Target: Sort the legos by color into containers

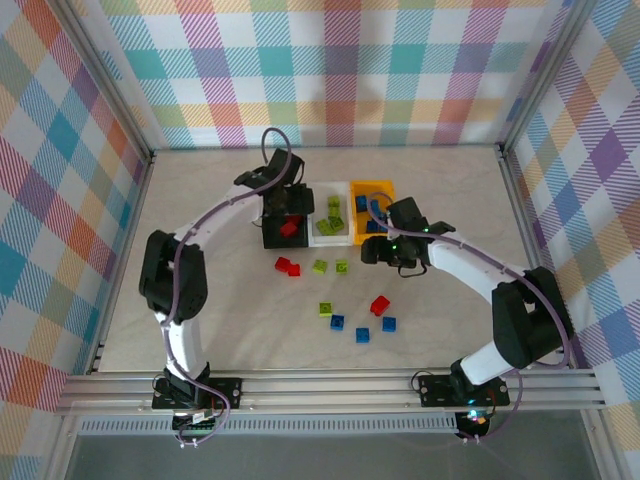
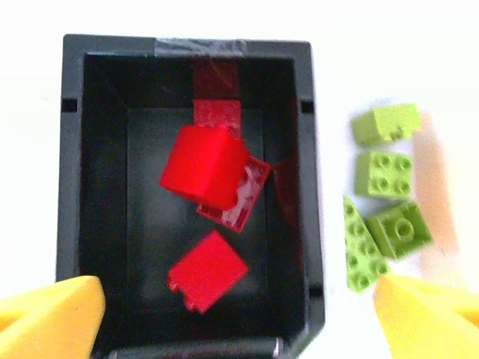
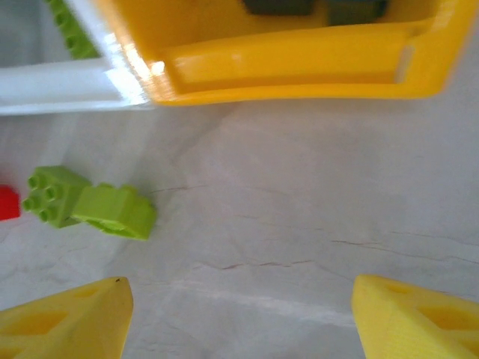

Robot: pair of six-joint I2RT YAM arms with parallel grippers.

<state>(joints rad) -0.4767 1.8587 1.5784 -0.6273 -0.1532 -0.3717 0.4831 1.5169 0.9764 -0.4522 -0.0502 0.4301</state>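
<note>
On the plaid-walled counter point(image 1: 250, 330), the left claw point(image 2: 239, 314) hung released over red bricks point(image 2: 203, 166) in the black bin point(image 2: 71, 187); the right claw point(image 3: 241, 320) gaped empty near the yellow bin point(image 3: 299, 67).

The left arm point(image 1: 180, 345) and the right arm point(image 1: 470, 270) match: glossy white tubular links between bulky black joint housings, with a thin purple-grey cable looping along each. Each stands on a flat black base plate point(image 1: 195, 390). A tiny green light point(image 1: 397, 243), perhaps an indicator, glows at the right wrist. The left gripper point(image 2: 239, 318) and the right gripper point(image 3: 239, 321) have blunt yellow plastic wedge fingers.
</note>
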